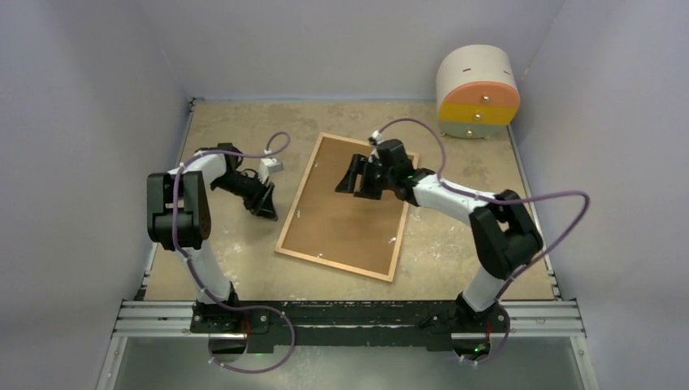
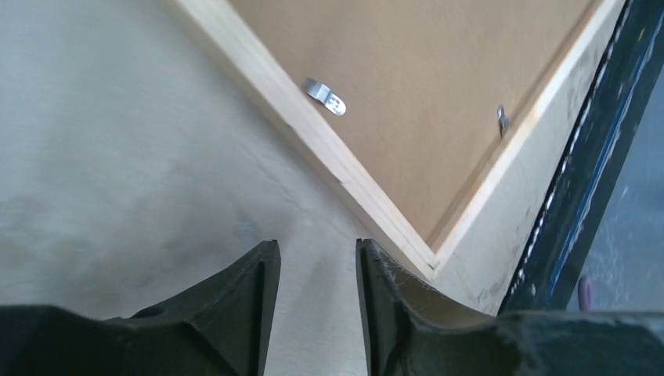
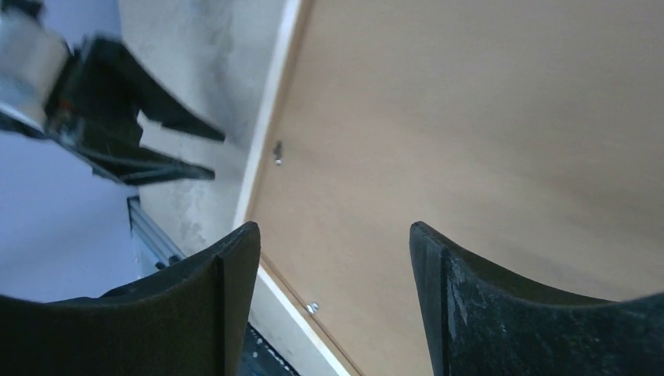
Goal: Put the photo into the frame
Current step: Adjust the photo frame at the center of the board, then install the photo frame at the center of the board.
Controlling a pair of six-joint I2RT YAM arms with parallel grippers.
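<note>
Frame (image 2: 329, 149) face-down, backing panel (image 1: 345, 219) uppermost; left end effector (image 1: 266, 211), right end effector (image 1: 348, 180) both agape, empty.

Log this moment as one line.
left gripper: open, over table beside frame | right gripper: open, above backing panel | backing panel: lying in frame | photo: not in view

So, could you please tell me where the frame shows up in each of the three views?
Top external: the frame is the tilted rectangle at picture centre.
Left wrist: the frame fills the upper right, its near-left corner pointing down.
Right wrist: the frame fills the right two thirds, its left rail left of centre.
Shared landmark: the metal clip on the left rail, nearest that corner.
</note>
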